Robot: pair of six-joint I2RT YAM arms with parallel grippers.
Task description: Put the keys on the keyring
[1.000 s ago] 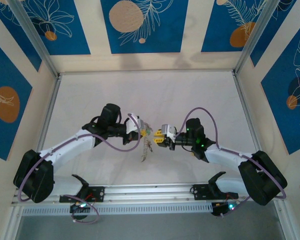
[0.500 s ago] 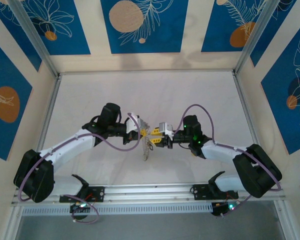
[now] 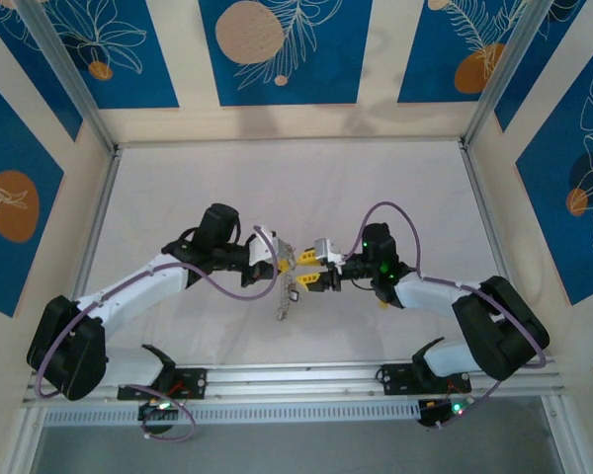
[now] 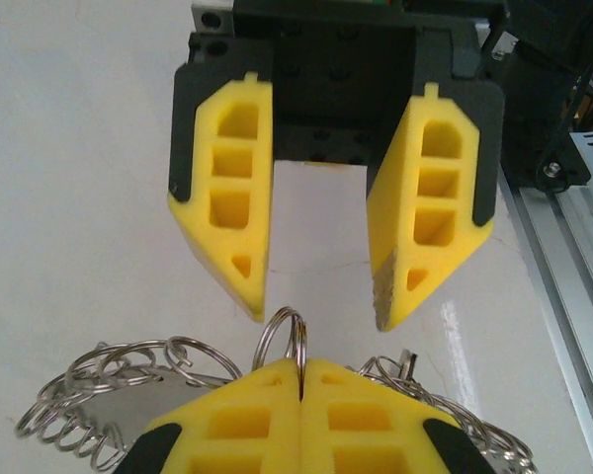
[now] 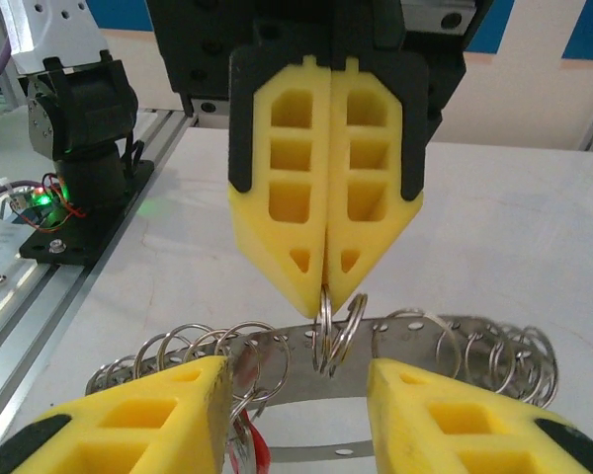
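The keyring [image 5: 415, 331] is a grey metal band strung with several small split rings, hanging above the table between the two arms. My left gripper [image 4: 301, 367] is shut on one small ring [image 4: 295, 334] of it. In the right wrist view the left gripper [image 5: 326, 284] pinches that ring from above. My right gripper [image 5: 296, 373] is open, its fingers standing either side of the pinched ring without touching it. In the left wrist view the right gripper [image 4: 322, 318] faces me, jaws apart. A red key head [image 5: 257, 459] hangs under the band. From above, the keyring [image 3: 289, 294] dangles below the left gripper [image 3: 285, 260] and the right gripper [image 3: 302, 270].
The white table [image 3: 296, 188] lies under both arms. An aluminium rail [image 3: 296, 380] runs along the near edge with the arm bases on it. Framed walls enclose the left, right and back sides.
My right gripper has barely moved from its place beside the left gripper, and its jaws have opened wider. The left gripper has kept its hold and place.
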